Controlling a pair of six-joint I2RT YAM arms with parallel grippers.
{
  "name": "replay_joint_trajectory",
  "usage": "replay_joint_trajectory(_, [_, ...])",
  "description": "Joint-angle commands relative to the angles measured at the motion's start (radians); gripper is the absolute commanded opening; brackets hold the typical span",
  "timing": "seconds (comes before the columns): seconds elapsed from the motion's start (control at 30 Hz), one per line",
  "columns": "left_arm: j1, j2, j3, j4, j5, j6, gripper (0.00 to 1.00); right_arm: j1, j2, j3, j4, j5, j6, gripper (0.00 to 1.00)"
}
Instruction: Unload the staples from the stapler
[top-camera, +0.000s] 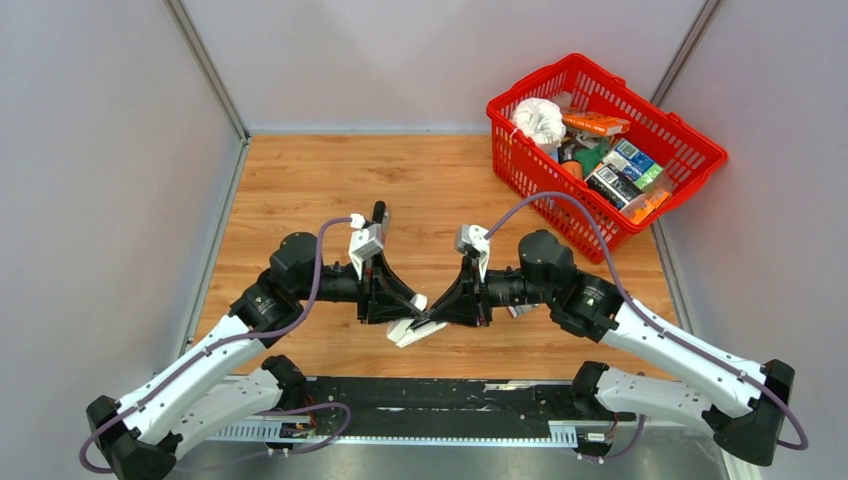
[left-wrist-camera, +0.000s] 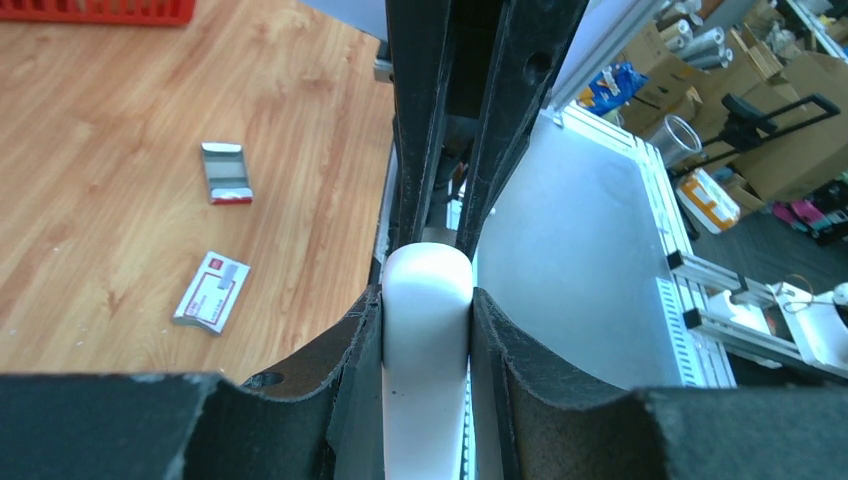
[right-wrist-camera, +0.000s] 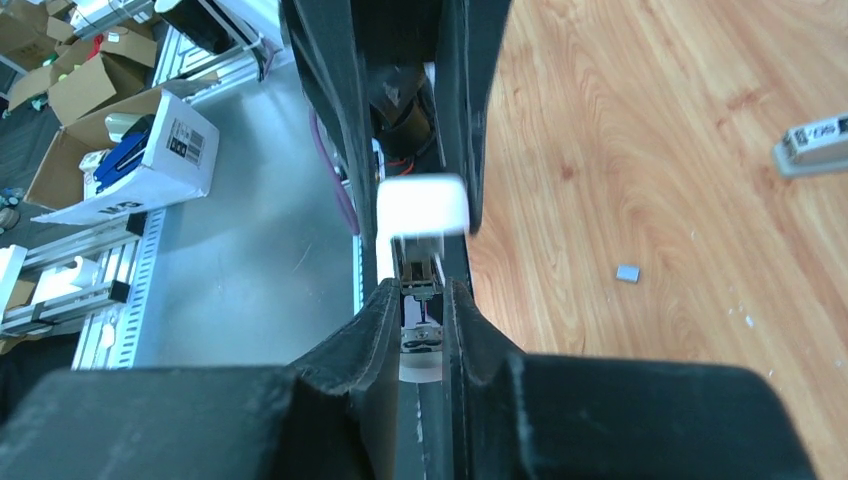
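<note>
The left tool (left-wrist-camera: 427, 325) squeezes the white stapler (left-wrist-camera: 427, 275) tight from both sides. The right tool (right-wrist-camera: 421, 325) pinches its other end, where a thin metal part shows. Both meet at the near part of the counter (top-camera: 300, 180). A tiny grey bit of staples (right-wrist-camera: 627, 272) lies on the wood, apart from the stapler. A small red-and-white box (left-wrist-camera: 212, 292) lies nearby

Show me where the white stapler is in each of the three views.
Top external: white stapler, low centre, where both jaws meet.
Left wrist: bottom centre, clamped between the left jaws.
Right wrist: centre, running down into the right jaws.
Shared landmark: the wooden tabletop, left of the stapler in the left wrist view, right of it in the right wrist view.
</note>
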Motion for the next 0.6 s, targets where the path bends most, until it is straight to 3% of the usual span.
replay_joint_trajectory(0.0, [0.02, -0.059, 0.064, 0.129, -0.07, 0.005, 0.0, 0.019, -0.02, -0.05, -0.16, -0.024, 0.016, 0.05])
replay_joint_trajectory(0.37, [0.019, -0.056, 0.054, 0.155, -0.061, -0.01, 0.0, 0.028, -0.017, -0.047, -0.136, -0.009, 0.03, 0.08])
replay_joint_trajectory(0.57, [0.02, -0.052, 0.044, 0.146, -0.058, -0.004, 0.0, 0.03, -0.016, 0.008, -0.163, 0.055, 0.027, 0.27])
